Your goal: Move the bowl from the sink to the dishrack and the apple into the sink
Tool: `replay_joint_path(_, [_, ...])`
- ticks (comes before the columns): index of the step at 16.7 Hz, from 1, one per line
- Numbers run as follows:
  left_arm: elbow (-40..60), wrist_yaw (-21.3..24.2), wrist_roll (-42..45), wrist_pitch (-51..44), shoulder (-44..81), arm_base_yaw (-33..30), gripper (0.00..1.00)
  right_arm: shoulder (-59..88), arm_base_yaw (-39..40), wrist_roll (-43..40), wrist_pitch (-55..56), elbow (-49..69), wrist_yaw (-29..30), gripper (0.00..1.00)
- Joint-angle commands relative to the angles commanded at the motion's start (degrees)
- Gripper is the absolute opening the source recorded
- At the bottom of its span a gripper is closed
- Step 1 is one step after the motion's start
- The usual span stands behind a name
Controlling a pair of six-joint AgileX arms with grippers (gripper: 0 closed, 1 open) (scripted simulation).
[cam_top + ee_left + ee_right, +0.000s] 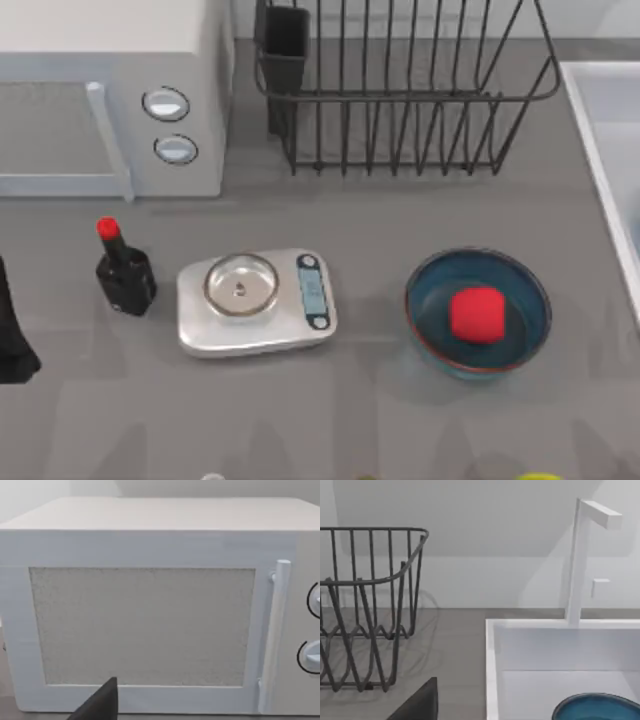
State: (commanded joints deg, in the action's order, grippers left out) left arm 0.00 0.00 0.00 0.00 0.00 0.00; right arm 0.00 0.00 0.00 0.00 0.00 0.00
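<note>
A deep-blue bowl (597, 707) lies in the white sink (492, 680), seen at the edge of the right wrist view; the sink's rim (600, 150) runs along the table's right side. A second, alike blue bowl (520, 290) stands on the counter at right of centre with the red apple (477, 313) inside it. The black wire dishrack (400, 100) stands at the back, its dark cutlery cup (285, 45) at its back left corner. My left arm (10, 330) hangs at the left edge. A dark part of my right gripper (417, 702) points toward the rack and the sink.
A white microwave (110, 90) fills the back left. A silver kitchen scale (255, 300) sits mid-table, with a black bottle with a red cap (122, 268) to its left. A white faucet (577, 560) rises behind the sink.
</note>
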Motion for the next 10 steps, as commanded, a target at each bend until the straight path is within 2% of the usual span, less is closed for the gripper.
replay_joint_path(5, [0.0,0.0,0.0,0.0,0.0,0.0,1.00,3.3,-0.5,-0.6,-1.6,3.2,0.0,1.00])
replay_joint_path(10, [0.0,0.0,0.0,0.0,0.0,0.0,1.00,19.7,-3.0,-3.6,-9.2,18.5,0.2,1.00])
